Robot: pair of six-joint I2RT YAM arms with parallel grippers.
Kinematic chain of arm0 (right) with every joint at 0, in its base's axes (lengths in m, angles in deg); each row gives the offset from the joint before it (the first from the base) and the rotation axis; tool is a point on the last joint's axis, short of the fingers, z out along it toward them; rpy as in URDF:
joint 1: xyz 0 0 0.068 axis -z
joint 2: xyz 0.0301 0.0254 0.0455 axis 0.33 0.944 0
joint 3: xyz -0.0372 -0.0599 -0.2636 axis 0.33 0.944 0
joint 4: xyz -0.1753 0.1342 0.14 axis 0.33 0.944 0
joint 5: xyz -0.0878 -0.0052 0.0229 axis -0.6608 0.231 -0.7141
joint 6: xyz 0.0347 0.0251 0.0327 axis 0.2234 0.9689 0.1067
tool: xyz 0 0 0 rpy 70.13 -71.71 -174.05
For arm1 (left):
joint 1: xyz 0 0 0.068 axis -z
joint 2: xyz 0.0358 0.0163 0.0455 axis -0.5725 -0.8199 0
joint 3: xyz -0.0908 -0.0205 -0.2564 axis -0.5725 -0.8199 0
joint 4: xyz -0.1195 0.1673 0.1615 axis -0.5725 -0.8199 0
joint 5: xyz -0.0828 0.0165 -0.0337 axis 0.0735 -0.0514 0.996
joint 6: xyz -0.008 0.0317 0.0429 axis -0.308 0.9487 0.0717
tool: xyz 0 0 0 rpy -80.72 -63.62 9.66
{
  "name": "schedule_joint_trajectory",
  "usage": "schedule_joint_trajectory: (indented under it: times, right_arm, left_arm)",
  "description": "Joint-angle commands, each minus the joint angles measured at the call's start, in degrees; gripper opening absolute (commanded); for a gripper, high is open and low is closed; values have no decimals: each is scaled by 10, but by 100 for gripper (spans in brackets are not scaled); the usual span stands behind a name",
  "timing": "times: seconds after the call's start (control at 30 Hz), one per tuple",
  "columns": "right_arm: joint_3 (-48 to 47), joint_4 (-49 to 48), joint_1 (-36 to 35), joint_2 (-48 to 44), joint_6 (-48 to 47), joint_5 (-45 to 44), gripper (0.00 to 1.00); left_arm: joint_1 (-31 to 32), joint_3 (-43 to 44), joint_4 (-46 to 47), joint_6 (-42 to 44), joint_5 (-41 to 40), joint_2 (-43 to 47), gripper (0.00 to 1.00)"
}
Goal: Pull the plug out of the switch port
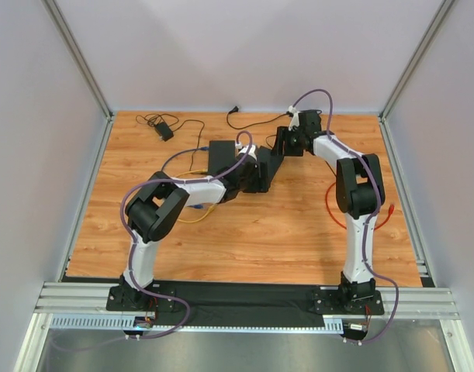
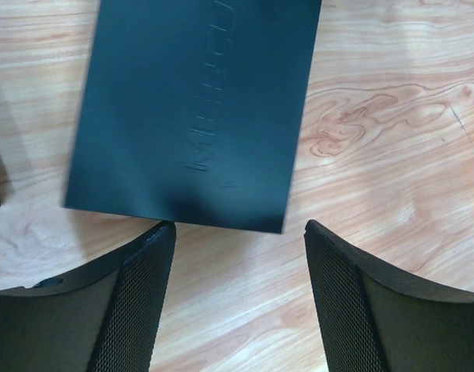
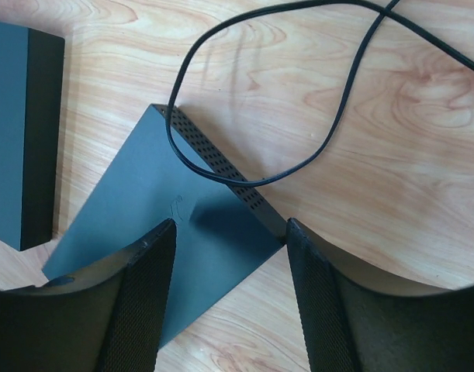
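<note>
My left hand hangs spread above the tabletop just short of the switch, its far end cut off, my right hand spread over the same angled box crossed by a black cable, plug and ports hidden.

A flat box lies on the table just ahead of the left claw, and the same box lies beneath and ahead of the right claw, a cable crossing its far edge.
</note>
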Motion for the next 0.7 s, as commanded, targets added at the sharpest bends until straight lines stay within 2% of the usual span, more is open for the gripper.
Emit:
schedule_joint_trajectory:
  times: [0.0,0.2,0.43,0.67]
  right_arm:
    - [11,19,-4,1,9,27,60]
    - [34,56,2,-13,18,26,54]
    - [30,103,9,-24,32,17,38]
    - [44,141,18,-42,44,7,34]
  left_arm:
    - [0,38,-14,12,6,-14,76]
    - [-15,133,-88,52,41,-71,76]
    - [-41,200,-119,70,125,-120,75]
    - [-47,289,-164,86,183,-160,74]
